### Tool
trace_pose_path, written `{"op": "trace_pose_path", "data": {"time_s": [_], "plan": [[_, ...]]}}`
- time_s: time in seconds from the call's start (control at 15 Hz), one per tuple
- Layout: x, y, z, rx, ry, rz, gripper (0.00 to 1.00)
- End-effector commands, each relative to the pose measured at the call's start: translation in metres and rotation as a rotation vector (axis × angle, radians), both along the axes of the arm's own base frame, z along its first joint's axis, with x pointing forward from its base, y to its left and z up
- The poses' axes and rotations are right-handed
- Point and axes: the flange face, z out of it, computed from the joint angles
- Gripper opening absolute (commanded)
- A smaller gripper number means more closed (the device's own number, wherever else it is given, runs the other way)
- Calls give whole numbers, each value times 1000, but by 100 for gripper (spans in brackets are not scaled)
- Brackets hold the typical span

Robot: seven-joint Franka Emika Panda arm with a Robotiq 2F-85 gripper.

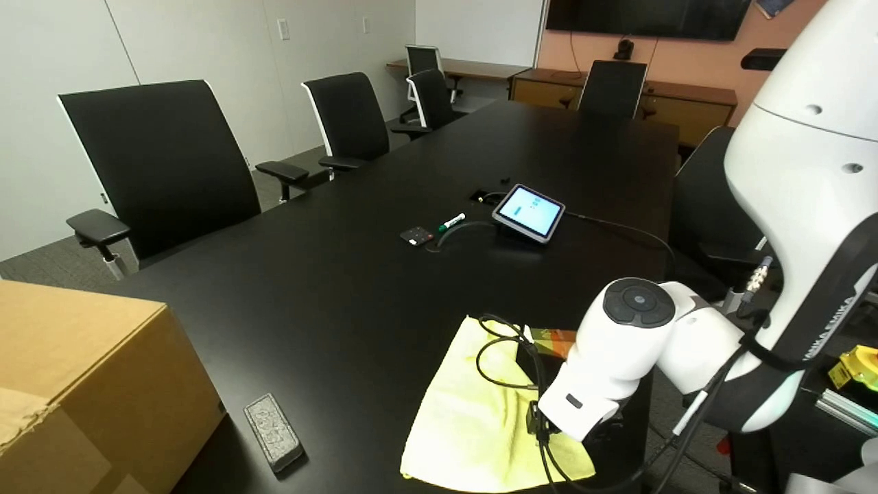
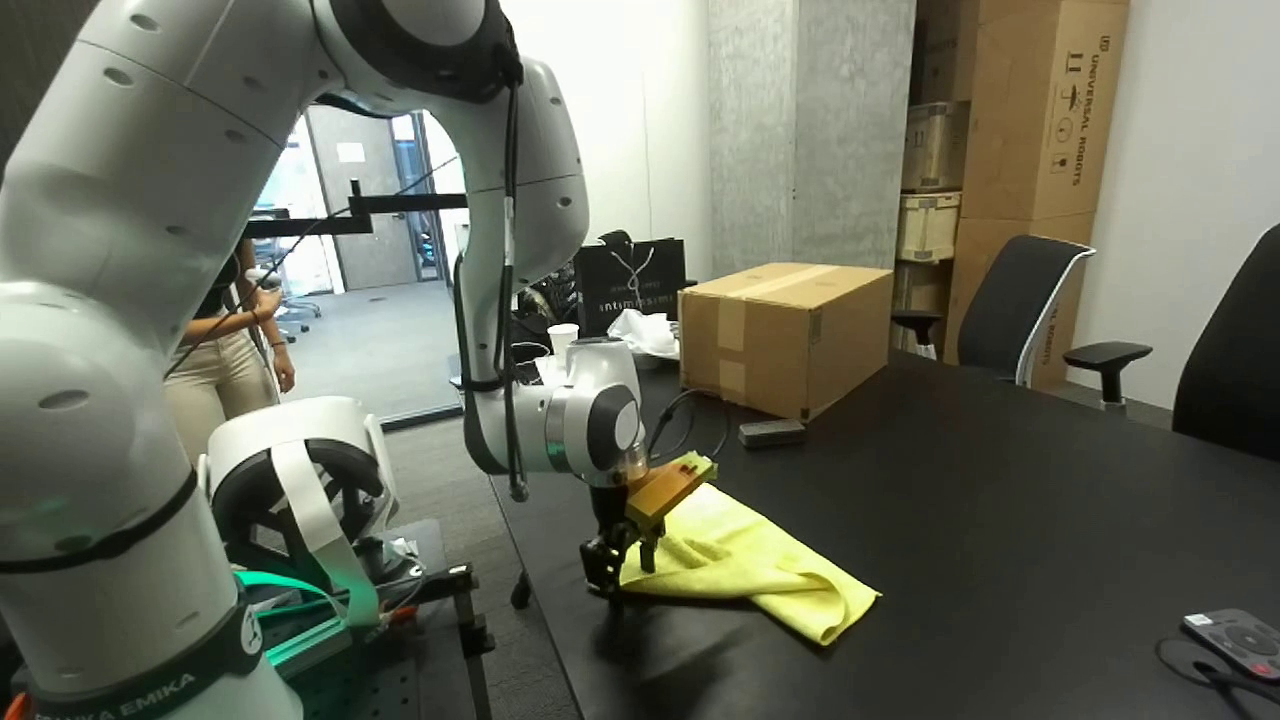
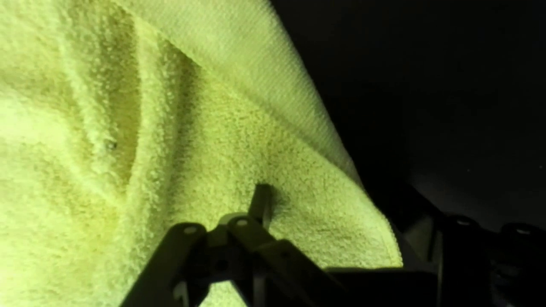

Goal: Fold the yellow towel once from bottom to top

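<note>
As the claw [image 2: 628, 572] gapes (nothing pinched), one jaw overhangs the yellow towel [image 2: 750, 555], the other, desk [image 2: 1000, 550] past the cloth's corner.

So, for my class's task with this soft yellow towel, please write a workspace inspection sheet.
Surface: smooth black tabletop.
Job's things: soft pale yellow cloth towel, rumpled; one edge appears turned over.
Clutter: tan cardboard box, grey rectangular block, green and white marker, grey-framed tablet.
Gripper: black two-finger gripper, open at the towel's corner; one finger over cloth, the other past its edge.
Cables: thin black cables loop beside the white arm; contact with towel unclear.
Surroundings: black office chairs; person in beige trousers beyond the arm.
</note>
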Motion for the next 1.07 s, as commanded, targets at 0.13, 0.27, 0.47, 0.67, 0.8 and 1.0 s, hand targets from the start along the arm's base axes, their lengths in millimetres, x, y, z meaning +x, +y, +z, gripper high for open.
{"op": "trace_pose_path", "data": {"time_s": [0.13, 0.27, 0.47, 0.67, 0.8, 1.0], "plan": [[11, 9, 3, -5, -49, -76, 29], [15, 12, 8, -5, -66, -100, 18], [19, 14, 12, -10, -76, -141, 2], [21, 14, 15, -13, -82, -182, 4], [27, 13, 18, -15, -99, -220, 4], [36, 9, 28, -19, -128, -272, 3]]}}
